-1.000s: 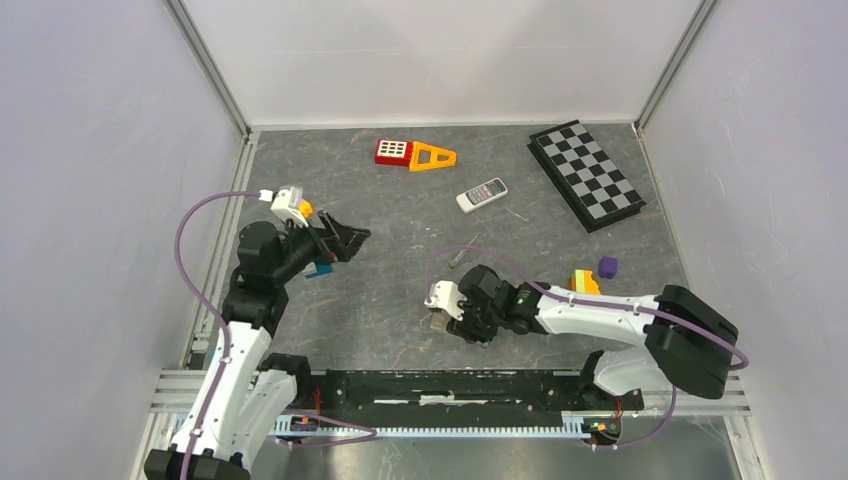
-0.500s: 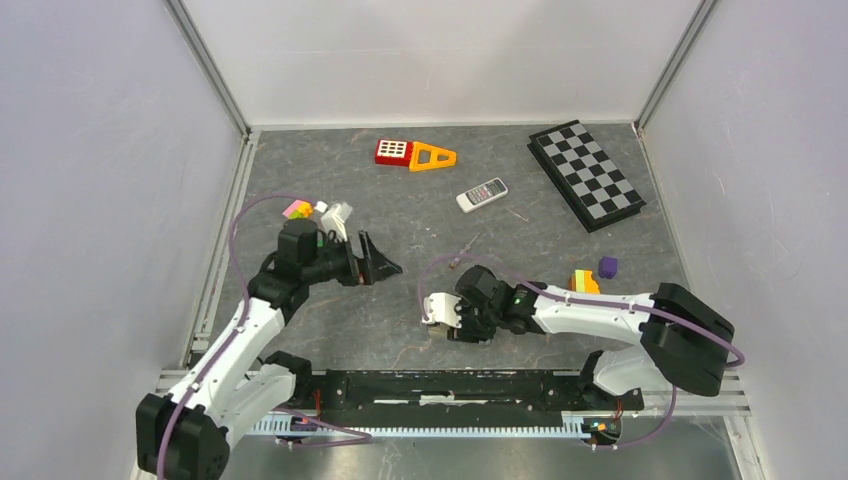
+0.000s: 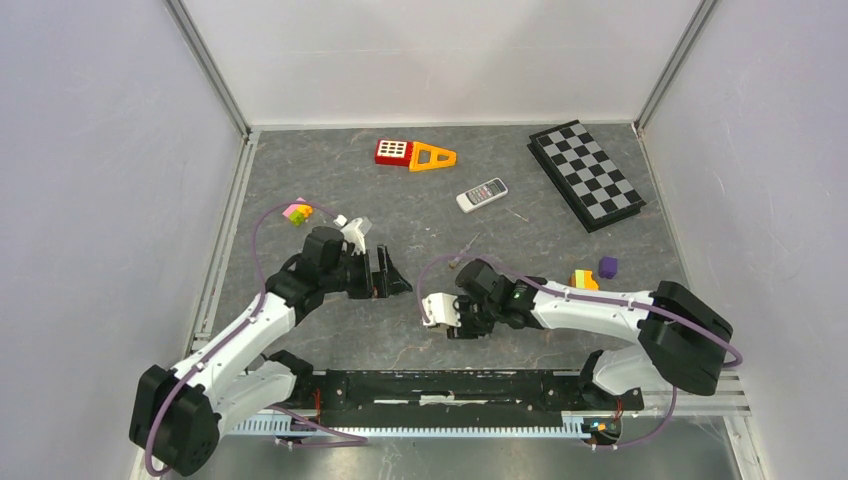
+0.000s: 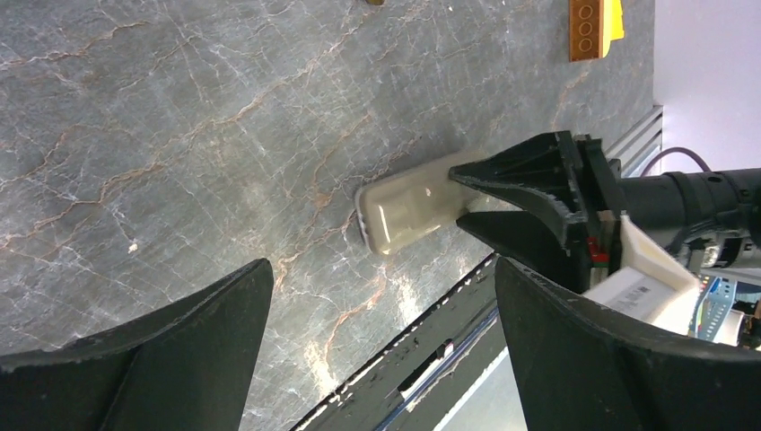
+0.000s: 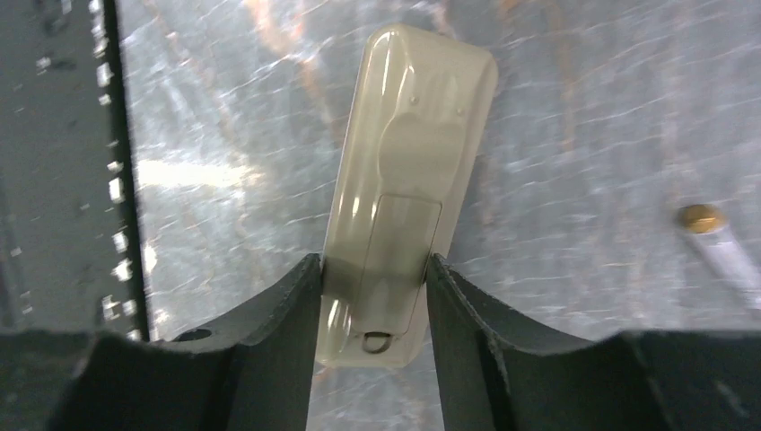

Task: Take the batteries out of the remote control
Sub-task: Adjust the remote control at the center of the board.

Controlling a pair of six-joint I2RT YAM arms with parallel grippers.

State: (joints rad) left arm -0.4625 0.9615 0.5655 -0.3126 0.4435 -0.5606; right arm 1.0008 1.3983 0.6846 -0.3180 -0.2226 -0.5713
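Nearest the black front rail (image 3: 450,383), the right gripper (image 5: 372,269) pinches both sides of the cream plastic remote control (image 5: 408,153), held back-up just above the grey marbled table (image 3: 330,180). Its flat battery cover (image 5: 404,238) looks shut, so the batteries, unseen, are presumably inside. Beside it, the left gripper (image 4: 384,268) gapes wide, holding nothing, aimed at the remote's free end. Hold firm right; slide that cover off with one left fingertip. Farther back lies a grey buttoned remote (image 3: 482,193).
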